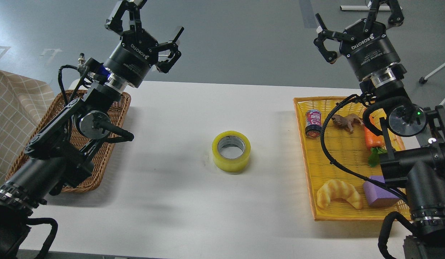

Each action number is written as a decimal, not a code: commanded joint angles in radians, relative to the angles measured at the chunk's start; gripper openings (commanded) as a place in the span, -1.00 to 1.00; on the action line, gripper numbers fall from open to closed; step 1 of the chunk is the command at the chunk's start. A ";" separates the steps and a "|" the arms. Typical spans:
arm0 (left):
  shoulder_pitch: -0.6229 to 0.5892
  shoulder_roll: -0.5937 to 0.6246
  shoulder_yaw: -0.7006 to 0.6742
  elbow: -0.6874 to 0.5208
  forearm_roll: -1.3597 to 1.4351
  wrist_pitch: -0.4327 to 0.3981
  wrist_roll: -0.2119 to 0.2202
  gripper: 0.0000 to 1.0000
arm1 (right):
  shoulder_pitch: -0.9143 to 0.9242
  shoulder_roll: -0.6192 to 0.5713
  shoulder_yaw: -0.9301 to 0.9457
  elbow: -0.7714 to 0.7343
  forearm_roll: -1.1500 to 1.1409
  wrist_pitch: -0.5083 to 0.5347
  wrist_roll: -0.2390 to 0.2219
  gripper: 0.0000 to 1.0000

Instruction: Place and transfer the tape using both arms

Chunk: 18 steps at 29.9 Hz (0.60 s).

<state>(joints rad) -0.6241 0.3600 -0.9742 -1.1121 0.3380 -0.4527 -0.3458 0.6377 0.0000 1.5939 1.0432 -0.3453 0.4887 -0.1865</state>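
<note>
The tape is a yellow translucent roll with a grey-white core. It lies flat on the white table at the middle, apart from both arms. My left gripper is raised high at the upper left, over the table's far edge, open and empty. My right gripper is raised high at the upper right, beyond the yellow tray, open and empty. Both grippers are far above and to either side of the tape.
A brown wicker basket lies at the left under my left arm. A yellow tray at the right holds a can, a toy animal, a carrot, a croissant and a purple block. A checked cloth is far left.
</note>
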 commanded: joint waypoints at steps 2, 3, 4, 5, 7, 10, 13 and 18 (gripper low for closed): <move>0.000 0.010 0.000 0.000 0.001 0.000 0.001 0.96 | -0.007 0.000 -0.006 -0.002 0.040 0.000 -0.004 1.00; 0.000 0.013 0.000 0.000 0.001 0.002 0.001 0.96 | -0.007 0.000 -0.009 -0.002 0.045 0.000 -0.004 1.00; 0.000 0.016 0.000 0.000 0.001 0.002 0.002 0.96 | -0.010 0.000 -0.015 -0.002 0.045 0.000 -0.005 1.00; 0.000 0.016 0.002 0.000 0.001 0.003 0.004 0.96 | -0.013 0.000 -0.020 -0.005 0.045 0.000 -0.005 1.00; 0.000 0.016 0.006 0.000 0.001 0.006 0.004 0.96 | -0.019 0.000 -0.040 -0.017 0.045 0.000 -0.007 1.00; 0.001 0.014 0.012 0.000 0.001 0.005 0.004 0.96 | -0.030 0.000 -0.083 -0.026 0.043 0.000 -0.011 1.00; 0.001 0.013 0.015 0.000 0.003 0.002 -0.001 0.96 | -0.050 0.000 -0.109 -0.023 0.042 0.000 -0.022 1.00; 0.000 0.014 0.019 0.011 0.021 0.016 -0.009 0.96 | -0.061 0.000 -0.140 -0.012 0.043 0.000 -0.024 1.00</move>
<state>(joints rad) -0.6232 0.3730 -0.9573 -1.1098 0.3531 -0.4421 -0.3534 0.5856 0.0001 1.4714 1.0224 -0.3033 0.4887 -0.2096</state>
